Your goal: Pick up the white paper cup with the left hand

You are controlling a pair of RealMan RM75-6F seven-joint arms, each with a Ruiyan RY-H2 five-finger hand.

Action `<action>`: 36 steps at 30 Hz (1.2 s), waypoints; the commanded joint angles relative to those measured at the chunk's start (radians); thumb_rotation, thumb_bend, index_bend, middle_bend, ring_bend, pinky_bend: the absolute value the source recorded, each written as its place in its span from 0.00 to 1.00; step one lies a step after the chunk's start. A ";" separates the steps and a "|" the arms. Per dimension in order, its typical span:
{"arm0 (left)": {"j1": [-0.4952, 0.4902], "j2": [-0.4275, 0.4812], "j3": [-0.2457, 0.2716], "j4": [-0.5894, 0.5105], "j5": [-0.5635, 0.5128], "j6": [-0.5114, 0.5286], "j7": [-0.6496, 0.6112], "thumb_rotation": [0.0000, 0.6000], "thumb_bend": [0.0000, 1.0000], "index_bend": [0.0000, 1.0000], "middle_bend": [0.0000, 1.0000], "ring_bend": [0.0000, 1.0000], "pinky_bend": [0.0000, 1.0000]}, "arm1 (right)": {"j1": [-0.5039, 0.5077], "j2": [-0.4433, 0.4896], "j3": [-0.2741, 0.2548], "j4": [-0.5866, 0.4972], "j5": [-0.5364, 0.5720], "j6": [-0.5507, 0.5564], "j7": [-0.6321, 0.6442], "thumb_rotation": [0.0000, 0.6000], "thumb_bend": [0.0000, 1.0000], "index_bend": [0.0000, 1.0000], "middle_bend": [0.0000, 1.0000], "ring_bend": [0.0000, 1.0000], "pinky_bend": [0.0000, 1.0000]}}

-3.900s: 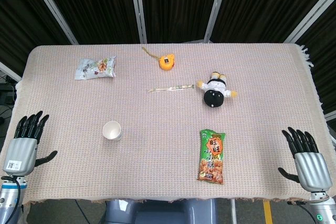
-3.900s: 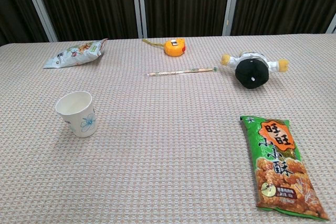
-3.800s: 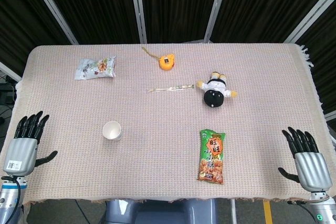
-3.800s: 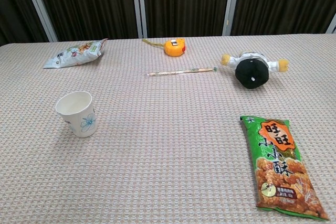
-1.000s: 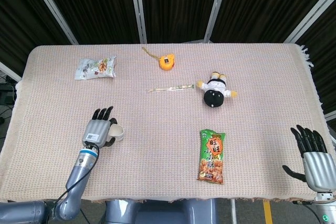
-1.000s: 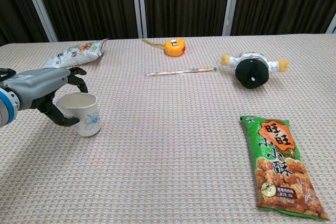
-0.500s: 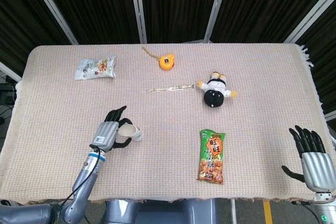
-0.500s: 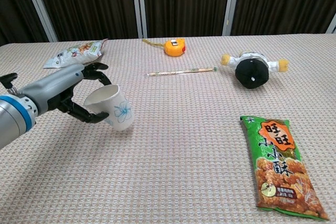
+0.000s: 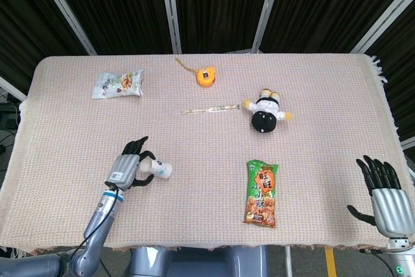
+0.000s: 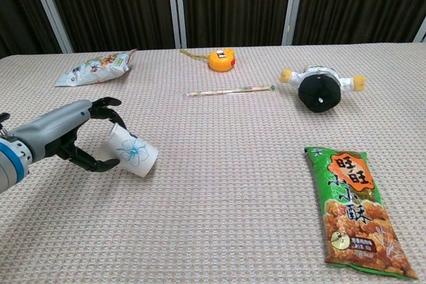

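Observation:
The white paper cup (image 9: 159, 169) (image 10: 134, 151) with a blue flower print is tipped on its side, base pointing right and down toward the cloth, mouth toward my palm. My left hand (image 9: 127, 170) (image 10: 74, 135) grips it near the table's front left, fingers curled over the top of its mouth end and thumb under it. Whether the cup's base touches the cloth cannot be told. My right hand (image 9: 385, 202) hangs off the front right corner with fingers spread and nothing in it; only the head view shows it.
A green snack bag (image 9: 261, 192) (image 10: 356, 207) lies front right. Further back are a black-and-white plush toy (image 9: 264, 113) (image 10: 319, 88), wrapped chopsticks (image 9: 211, 109) (image 10: 229, 90), an orange tape measure (image 9: 205, 76) (image 10: 221, 59) and a small snack packet (image 9: 118, 84) (image 10: 96, 68).
The left hand closed on the upright cup, carried it right while tilting it, then drew back left and lower. The cup now lies nearly sideways. The right hand stayed put.

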 commanded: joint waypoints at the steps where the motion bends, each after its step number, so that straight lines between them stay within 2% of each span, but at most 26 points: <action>1: 0.006 0.026 0.002 -0.009 -0.021 -0.013 0.014 1.00 0.24 0.31 0.00 0.00 0.00 | -0.001 0.000 -0.001 -0.001 -0.002 0.002 0.000 1.00 0.03 0.00 0.00 0.00 0.00; 5: 0.005 0.057 0.002 -0.031 -0.045 -0.027 0.042 1.00 0.20 0.12 0.00 0.00 0.00 | -0.001 -0.001 -0.001 -0.001 -0.002 0.002 -0.001 1.00 0.03 0.00 0.00 0.00 0.00; 9: -0.001 0.074 -0.006 -0.052 -0.076 -0.038 0.070 1.00 0.18 0.08 0.00 0.00 0.00 | -0.001 -0.001 -0.002 -0.003 -0.004 0.002 -0.004 1.00 0.03 0.00 0.00 0.00 0.00; 14: -0.017 0.076 -0.011 -0.071 -0.100 -0.033 0.133 1.00 0.18 0.08 0.00 0.00 0.00 | -0.003 -0.001 -0.006 -0.007 -0.017 0.011 -0.011 1.00 0.03 0.00 0.00 0.00 0.00; 23: -0.094 0.000 -0.022 -0.071 -0.150 0.055 0.437 1.00 0.18 0.19 0.00 0.00 0.00 | -0.002 -0.001 -0.007 -0.005 -0.015 0.006 -0.012 1.00 0.03 0.00 0.00 0.00 0.00; 28: -0.122 -0.030 -0.026 -0.085 -0.228 0.081 0.579 1.00 0.18 0.24 0.00 0.00 0.00 | -0.001 -0.003 -0.006 -0.004 -0.014 0.004 -0.013 1.00 0.03 0.00 0.00 0.00 0.00; 34: -0.141 -0.052 -0.025 -0.090 -0.278 0.099 0.653 1.00 0.18 0.25 0.00 0.00 0.00 | -0.001 -0.002 -0.007 -0.003 -0.016 0.005 -0.011 1.00 0.03 0.00 0.00 0.00 0.00; 36: -0.146 -0.059 -0.021 -0.084 -0.283 0.104 0.668 1.00 0.18 0.29 0.00 0.00 0.00 | -0.001 -0.003 -0.007 -0.004 -0.016 0.004 -0.011 1.00 0.03 0.00 0.00 0.00 0.00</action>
